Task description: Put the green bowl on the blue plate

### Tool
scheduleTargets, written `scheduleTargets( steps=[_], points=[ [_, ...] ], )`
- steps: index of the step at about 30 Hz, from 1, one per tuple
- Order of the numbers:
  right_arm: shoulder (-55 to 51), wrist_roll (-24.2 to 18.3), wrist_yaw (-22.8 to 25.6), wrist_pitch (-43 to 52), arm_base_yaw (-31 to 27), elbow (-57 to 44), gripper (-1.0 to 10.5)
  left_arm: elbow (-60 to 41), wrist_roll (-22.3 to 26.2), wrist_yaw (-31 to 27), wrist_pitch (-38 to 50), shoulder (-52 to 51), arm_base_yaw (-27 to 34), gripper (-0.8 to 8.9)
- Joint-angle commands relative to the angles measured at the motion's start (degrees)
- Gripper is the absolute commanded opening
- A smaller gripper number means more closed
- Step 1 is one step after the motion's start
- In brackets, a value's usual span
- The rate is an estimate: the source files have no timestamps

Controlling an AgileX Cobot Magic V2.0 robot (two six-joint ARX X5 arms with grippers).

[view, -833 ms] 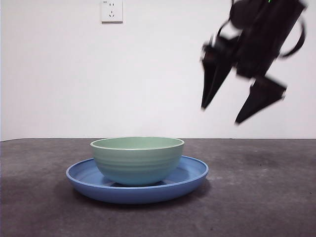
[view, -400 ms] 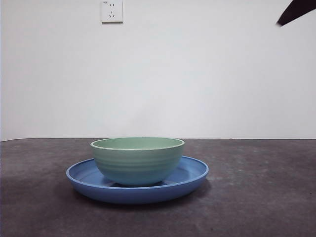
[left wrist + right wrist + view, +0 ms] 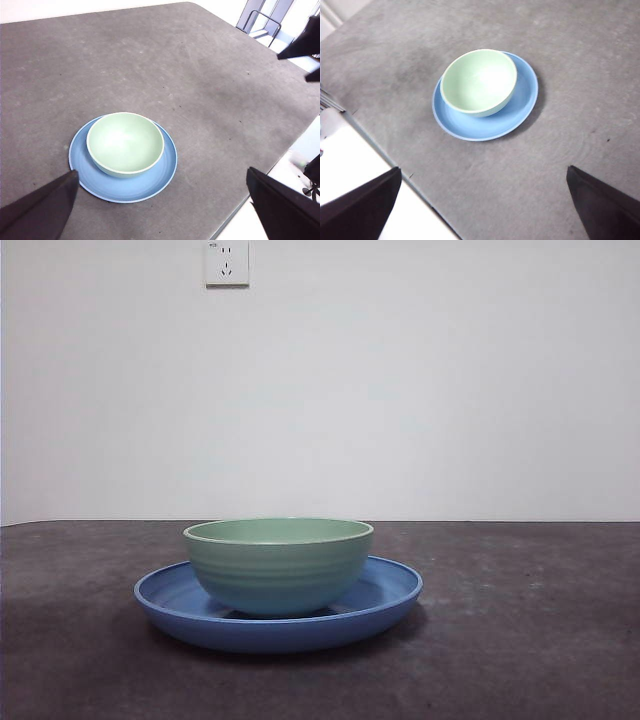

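Note:
The pale green bowl (image 3: 278,565) stands upright in the middle of the blue plate (image 3: 385,598) on the dark grey table, with nothing touching it. From high above, the left wrist view shows the bowl (image 3: 125,142) on the plate (image 3: 155,182), and my left gripper (image 3: 161,171) is open and empty. The right wrist view also looks down from a distance on the bowl (image 3: 479,82) and plate (image 3: 522,105); my right gripper (image 3: 483,168) is open and empty. Neither arm appears in the front view.
A wall socket (image 3: 226,262) sits high on the white wall behind. The table edge (image 3: 385,160) runs close to the plate in the right wrist view. The other arm's black jaws (image 3: 305,45) and a metal frame (image 3: 257,22) show beyond the table.
The black gripper at the front view's upper right rose and left the picture. Bowl and plate have stayed in place.

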Motion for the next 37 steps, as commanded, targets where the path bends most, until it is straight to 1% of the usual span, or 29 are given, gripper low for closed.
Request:
scheduleTargets(
  steps=[1,6,9,12,13,14,15,16,17,18,19,20,37],
  points=[
    [-2.9,1.3,-0.1,0.6,0.6,-2.1,6.2,0.5,0.1,0.0,0.6,0.3,-0.3,5.93],
    [-7.5,3.4,-0.1,1.2,0.6,-5.3,6.2,0.6,0.1,0.0,0.5,0.3,-0.3,5.93],
    [-8.3,4.6,-0.1,1.8,0.6,-5.4,6.2,0.6,0.1,0.0,0.4,0.3,-0.3,5.93],
    [-8.2,4.7,0.0,2.2,0.6,-5.4,6.2,0.6,0.1,0.0,0.4,0.3,-0.3,5.93],
    [-8.2,4.7,0.0,2.4,0.6,-5.4,6.2,0.5,0.1,0.0,0.4,0.3,-0.3,5.86],
    [-8.2,4.7,-0.1,2.6,0.6,-5.4,6.1,0.5,0.1,0.0,0.4,0.3,-0.3,5.59],
    [-8.2,4.7,-0.2,2.9,0.6,-5.4,5.6,0.6,0.1,0.0,0.3,0.3,-0.3,4.81],
    [-8.2,4.7,-0.6,3.2,0.6,-5.4,4.4,0.5,0.1,0.0,0.1,0.3,-0.3,3.39],
    [-8.2,4.7,-1.0,3.3,0.6,-5.4,2.5,0.6,0.1,0.0,-0.2,0.3,-0.3,1.76],
    [-8.2,4.7,-1.2,3.7,0.6,-5.4,0.6,0.5,0.3,0.0,-0.4,0.3,-0.3,-0.15],
    [-8.2,4.7,-1.3,4.0,0.6,-5.4,-0.1,0.5,0.5,0.0,-0.4,0.3,-0.3,0.32],
    [-8.2,4.7,-1.2,4.3,0.6,-5.4,0.2,0.5,0.7,0.0,-0.4,0.3,-0.3,0.15],
    [-8.2,4.6,-1.0,5.2,0.6,-5.3,0.2,0.6,0.7,0.0,-0.4,0.2,-0.3,0.19]
  ],
)
